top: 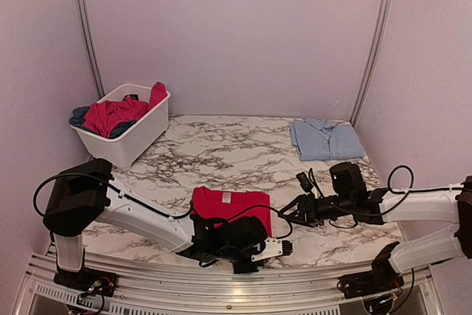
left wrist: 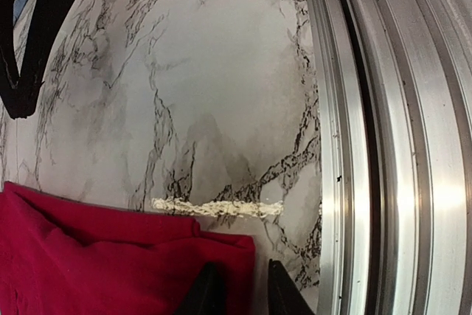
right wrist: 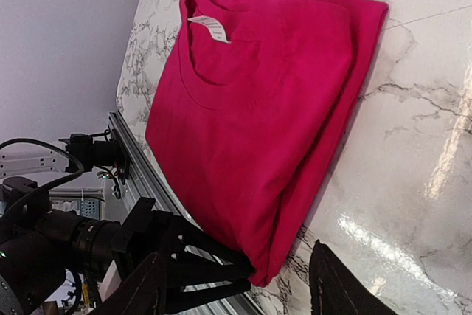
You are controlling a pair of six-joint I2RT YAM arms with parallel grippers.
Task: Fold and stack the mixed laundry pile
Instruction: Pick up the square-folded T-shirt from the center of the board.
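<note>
Lying folded at the near middle of the surface point(top: 221, 153), collar away, a red shirt point(top: 225, 204) has its near right corner pinched between the narrow left fingers point(left wrist: 209, 294). The right fingers point(right wrist: 335, 285) gape wide and empty, just right of it.

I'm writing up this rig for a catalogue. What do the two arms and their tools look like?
The left arm and right arm match: white shell links between bulky black joint housings. Thin black cables loop loosely off each. The left tool and right tool are black, each with two dark tapered fingers. No markings are legible.
</note>
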